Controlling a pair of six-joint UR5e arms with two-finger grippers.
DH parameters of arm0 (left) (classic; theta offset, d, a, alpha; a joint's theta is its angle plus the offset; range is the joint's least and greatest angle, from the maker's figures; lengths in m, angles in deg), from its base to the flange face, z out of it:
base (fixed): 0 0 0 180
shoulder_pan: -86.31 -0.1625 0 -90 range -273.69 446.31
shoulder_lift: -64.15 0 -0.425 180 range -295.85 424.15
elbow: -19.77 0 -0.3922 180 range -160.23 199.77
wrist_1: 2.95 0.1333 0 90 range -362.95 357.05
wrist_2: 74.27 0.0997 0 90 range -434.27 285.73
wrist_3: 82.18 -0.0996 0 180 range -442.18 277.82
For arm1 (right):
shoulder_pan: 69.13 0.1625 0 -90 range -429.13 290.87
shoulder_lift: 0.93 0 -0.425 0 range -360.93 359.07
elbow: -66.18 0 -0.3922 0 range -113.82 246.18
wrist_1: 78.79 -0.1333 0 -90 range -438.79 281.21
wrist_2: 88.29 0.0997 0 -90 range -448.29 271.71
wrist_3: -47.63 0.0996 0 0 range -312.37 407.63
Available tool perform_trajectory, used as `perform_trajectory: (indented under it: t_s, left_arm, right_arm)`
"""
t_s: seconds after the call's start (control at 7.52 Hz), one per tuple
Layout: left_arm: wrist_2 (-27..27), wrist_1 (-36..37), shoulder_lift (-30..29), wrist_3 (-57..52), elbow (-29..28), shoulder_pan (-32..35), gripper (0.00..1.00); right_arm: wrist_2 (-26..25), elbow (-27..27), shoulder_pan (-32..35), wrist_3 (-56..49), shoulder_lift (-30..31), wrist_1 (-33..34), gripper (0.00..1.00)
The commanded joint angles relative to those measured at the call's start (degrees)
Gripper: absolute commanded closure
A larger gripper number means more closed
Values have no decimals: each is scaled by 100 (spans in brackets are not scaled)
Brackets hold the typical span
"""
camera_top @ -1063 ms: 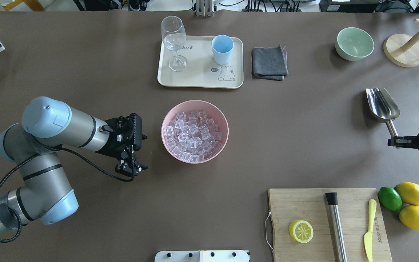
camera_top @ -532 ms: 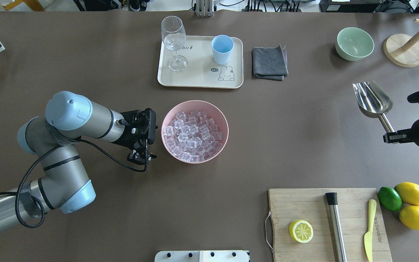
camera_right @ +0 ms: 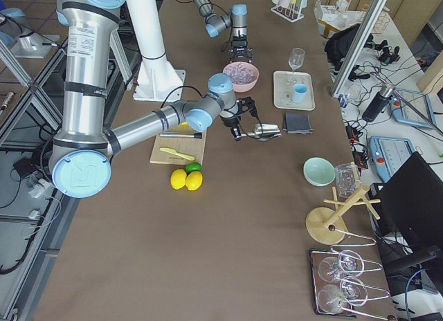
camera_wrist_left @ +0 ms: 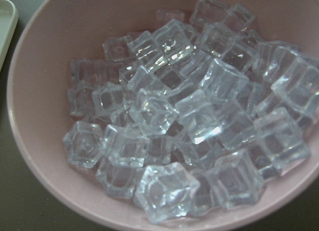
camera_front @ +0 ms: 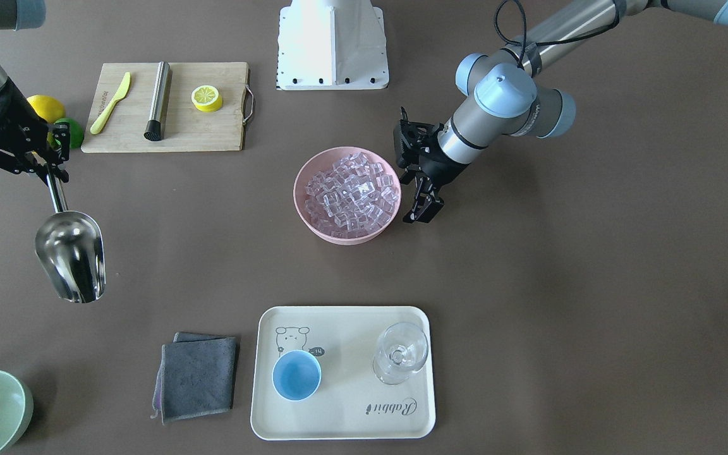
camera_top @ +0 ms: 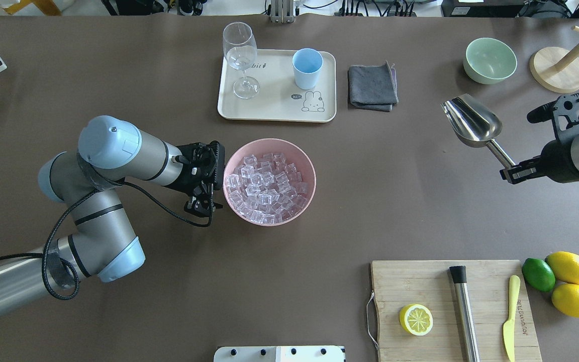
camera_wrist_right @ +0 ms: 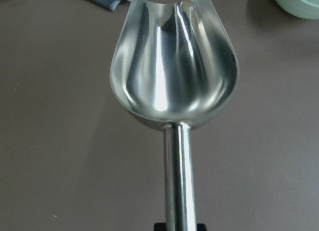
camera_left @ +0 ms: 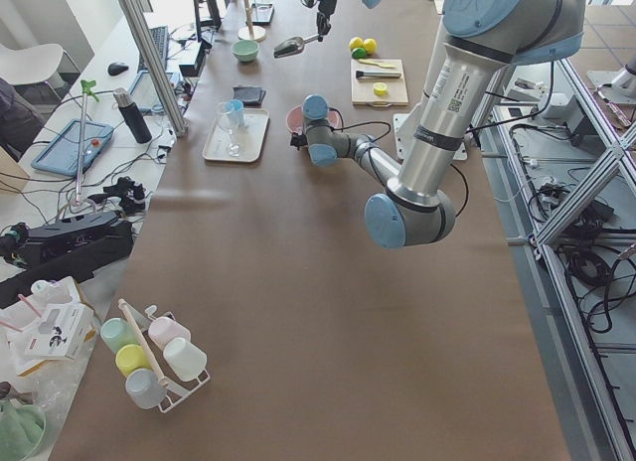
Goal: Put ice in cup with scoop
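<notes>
The ice point(camera_top: 267, 188) fills a pink bowl point(camera_top: 269, 142) at the table's middle, and shows close up in the left wrist view point(camera_wrist_left: 189, 106). My left gripper point(camera_top: 200, 203) hangs just beside the bowl's left rim, fingers apart and empty. My right gripper point(camera_top: 513, 173) is shut on the handle of the steel scoop point(camera_top: 473, 123) and holds it empty above the table at the right. The scoop's trough fills the right wrist view point(camera_wrist_right: 174, 76). The light-blue cup point(camera_top: 307, 68) stands upright and empty on the cream tray point(camera_top: 274, 108) behind the bowl.
A stemmed glass point(camera_top: 240, 55) stands on the tray beside the cup. A grey cloth point(camera_top: 372, 86) lies right of the tray. A pale-green bowl point(camera_top: 489, 60) and a wooden stand point(camera_top: 558, 69) are at the far right. A cutting board point(camera_top: 420, 281) with a steel rod point(camera_top: 464, 311) is near right.
My left gripper has moved right, up to the pink bowl's left rim. My right gripper has lifted the scoop and carried it left and farther back.
</notes>
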Motion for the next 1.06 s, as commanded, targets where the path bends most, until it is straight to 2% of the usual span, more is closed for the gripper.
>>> perform_trajectory:
  t_s: [0.0,0.4,0.66,0.8,0.93]
  left_arm:
    - [-61,8,-14,251,-27,-3,1]
    - [-192,8,-14,481,-27,-3,1]
    - [-202,0,-31,542,-27,-11,1]
    - [-193,0,-31,542,-27,-11,1]
    - [-202,0,-31,542,-27,-11,1]
  right_arm:
    - [84,-229,39,-989,-487,415,100]
    - [164,-362,224,-1520,-811,1204,100]
    - [217,-747,224,-1591,-1084,2019,100]
    - [112,-714,172,-2227,-1242,2137,100]
    - [68,-662,67,-2973,-1531,2695,100]
